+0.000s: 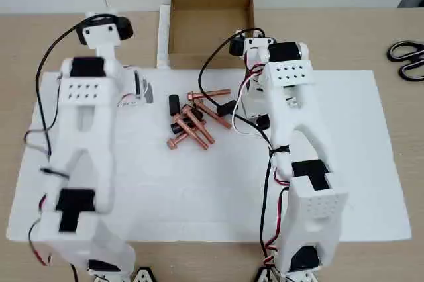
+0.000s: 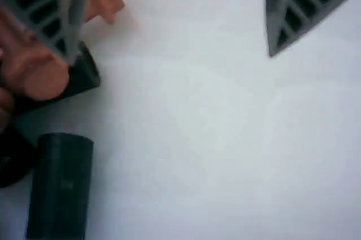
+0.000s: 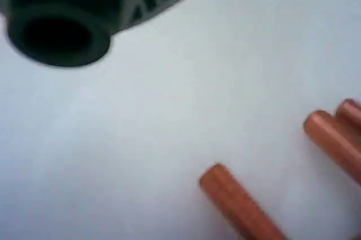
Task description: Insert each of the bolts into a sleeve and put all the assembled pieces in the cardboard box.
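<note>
Where the white board (image 1: 199,196) covers the table, copper bolts (image 1: 196,127) and loose sleeves (image 1: 174,104) lie heaped at its centre. Left gripper (image 2: 169,54): jaws wide apart, low over the board at the heap's left side, one finger (image 2: 70,14) above a bolt head. Right gripper (image 1: 232,102): jaws closed on a black sleeve (image 3: 56,34), just right of the heap. Cardboard box (image 1: 212,20): standing at the board's far edge, centre. Scissors (image 1: 407,57): far right, on the bare table.

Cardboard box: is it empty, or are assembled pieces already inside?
Empty. The high view shows the bare floor of the cardboard box; bolts and sleeves lie outside on the white sheet.
</note>
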Robot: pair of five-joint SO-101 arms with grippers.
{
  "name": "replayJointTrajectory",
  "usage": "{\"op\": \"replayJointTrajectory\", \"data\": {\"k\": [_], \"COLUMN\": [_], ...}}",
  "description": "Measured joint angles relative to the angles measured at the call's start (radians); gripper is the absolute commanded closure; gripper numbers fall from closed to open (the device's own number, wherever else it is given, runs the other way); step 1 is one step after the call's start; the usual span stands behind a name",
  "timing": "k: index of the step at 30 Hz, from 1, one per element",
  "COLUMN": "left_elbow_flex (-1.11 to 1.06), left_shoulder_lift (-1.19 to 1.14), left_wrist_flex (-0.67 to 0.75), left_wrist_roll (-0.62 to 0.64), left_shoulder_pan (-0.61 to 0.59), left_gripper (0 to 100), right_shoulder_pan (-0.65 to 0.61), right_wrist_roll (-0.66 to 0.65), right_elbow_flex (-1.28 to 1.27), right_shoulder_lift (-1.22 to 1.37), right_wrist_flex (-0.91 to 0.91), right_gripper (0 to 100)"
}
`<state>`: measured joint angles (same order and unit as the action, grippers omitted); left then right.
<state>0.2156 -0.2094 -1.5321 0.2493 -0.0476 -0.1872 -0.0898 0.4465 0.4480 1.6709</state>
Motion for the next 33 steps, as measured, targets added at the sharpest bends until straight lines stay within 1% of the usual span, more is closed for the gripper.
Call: {"op": "replayJointTrajectory", "data": {"k": [4,6,12,14,19,22,25,28,30,33], "left_elbow_flex": [0.226,0.293,0.333,0.333,0.341,0.331,0.273,0.164,0.092,0.037], "left_shoulder_lift": [-0.149,-0.195,-0.301,-0.305,-0.304,-0.264,-0.158,-0.063,-0.044,-0.044], "left_wrist_flex": [-0.101,-0.144,-0.180,-0.193,-0.198,-0.198,-0.198,-0.198,-0.199,-0.201], "left_wrist_roll": [0.012,0.011,0.012,0.054,0.233,0.305,0.331,0.342,0.348,0.404], "left_shoulder_pan": [0.084,0.140,0.313,0.339,0.330,0.315,0.313,0.324,0.328,0.325], "left_gripper": [79,79,79,79,79,79,79,79,79,79], "right_shoulder_pan": [0.032,0.052,0.094,0.106,0.110,0.109,0.109,0.109,0.109,0.109], "right_wrist_roll": [0.000,0.000,0.000,0.000,-0.003,-0.011,-0.011,-0.011,-0.011,-0.011], "right_elbow_flex": [0.000,0.000,0.000,0.000,0.000,0.000,0.000,0.000,0.000,0.000], "right_shoulder_lift": [0.000,0.000,0.000,0.000,0.000,0.000,0.000,0.000,0.000,0.000], "right_wrist_flex": [0.000,0.000,-0.012,-0.018,-0.038,-0.041,-0.041,-0.044,-0.054,-0.057], "right_gripper": [99.4,99.4,99.4,99.4,99.4,99.4,99.4,99.4,99.4,99.4]}}
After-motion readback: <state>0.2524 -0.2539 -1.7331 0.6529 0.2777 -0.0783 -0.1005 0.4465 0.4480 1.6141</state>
